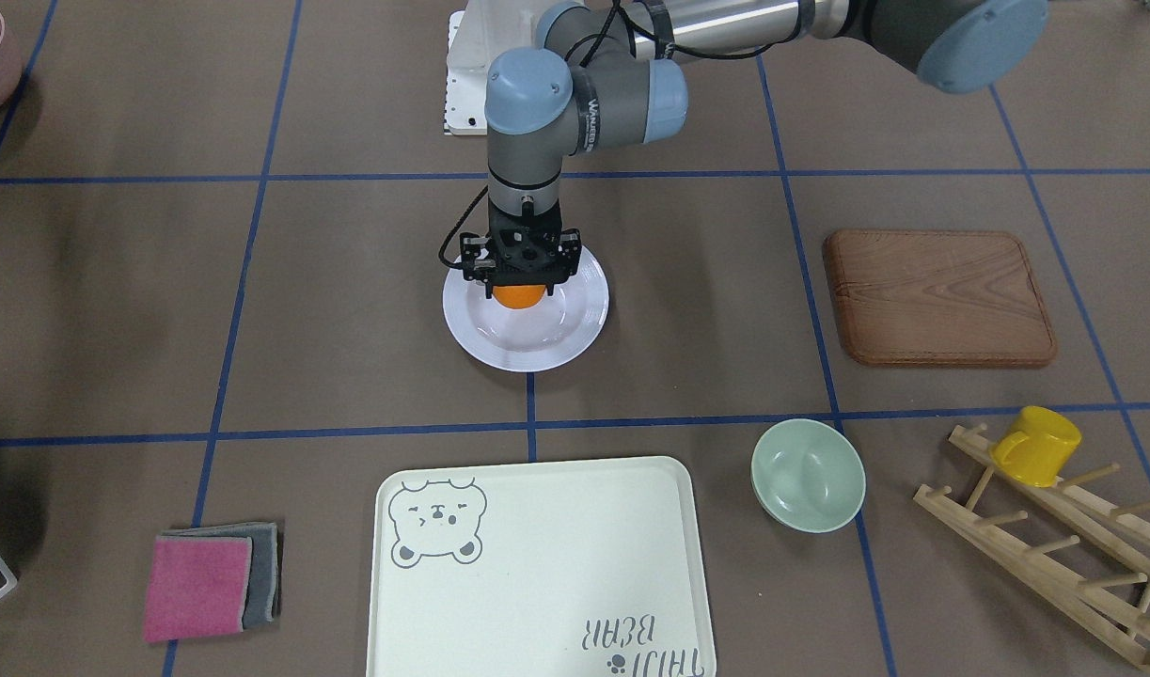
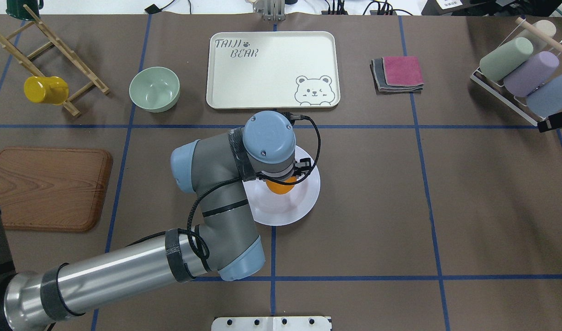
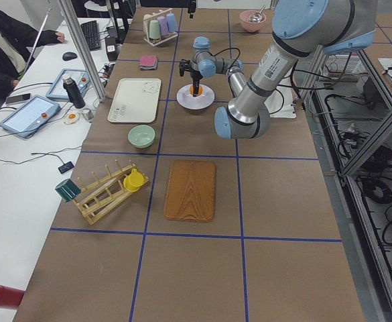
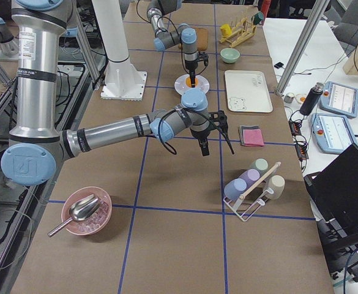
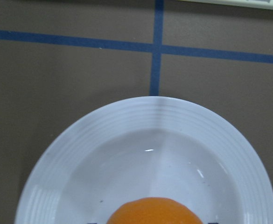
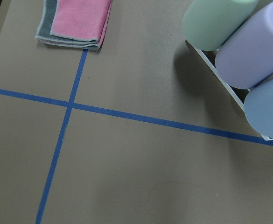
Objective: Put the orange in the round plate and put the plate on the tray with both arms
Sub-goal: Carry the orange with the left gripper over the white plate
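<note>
My left arm [image 1: 575,103] reaches out, its wrist bent so that my left hand [image 1: 518,280] points straight down over the plate [image 1: 575,331]. The fingers grasp the orange [image 1: 517,297] just above the plate. The tray [image 1: 537,564] lies beyond this hand, apart from the plate. My right hand [image 4: 203,147] hangs above the tabletop [image 4: 166,202] beside the cloths [image 4: 251,136]. It is open.
</note>
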Controlling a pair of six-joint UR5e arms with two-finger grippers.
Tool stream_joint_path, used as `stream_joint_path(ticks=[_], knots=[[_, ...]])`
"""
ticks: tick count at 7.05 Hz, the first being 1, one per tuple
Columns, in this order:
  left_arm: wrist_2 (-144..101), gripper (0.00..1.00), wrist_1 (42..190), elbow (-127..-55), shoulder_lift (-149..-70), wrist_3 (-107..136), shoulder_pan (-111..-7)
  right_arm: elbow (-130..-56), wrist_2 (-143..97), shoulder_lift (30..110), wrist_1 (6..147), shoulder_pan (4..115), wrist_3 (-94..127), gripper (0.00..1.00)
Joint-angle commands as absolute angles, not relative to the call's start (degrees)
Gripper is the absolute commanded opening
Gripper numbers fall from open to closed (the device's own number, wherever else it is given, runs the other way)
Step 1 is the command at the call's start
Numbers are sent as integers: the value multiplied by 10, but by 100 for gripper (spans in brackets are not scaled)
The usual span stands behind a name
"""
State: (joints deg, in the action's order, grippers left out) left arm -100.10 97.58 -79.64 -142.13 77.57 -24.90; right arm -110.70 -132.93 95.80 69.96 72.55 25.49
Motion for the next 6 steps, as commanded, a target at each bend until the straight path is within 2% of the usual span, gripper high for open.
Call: stream_joint_path(ticks=[1, 3, 4, 6], knots=[[-991, 0, 1012, -754, -1426, 774, -241, -1107, -1329, 958, 700, 725, 255, 100], [-991, 4, 1012, -758, -1426, 773, -242, -1107, -1329, 958, 700, 725, 255, 100], [-989, 99, 1012, -758, -1426, 762, -243, -1107, -1329, 958, 700, 725, 255, 100], [-993, 99, 1010, -805, -1415, 746, -256, -1108, -1332, 958, 700, 725, 255, 100]])
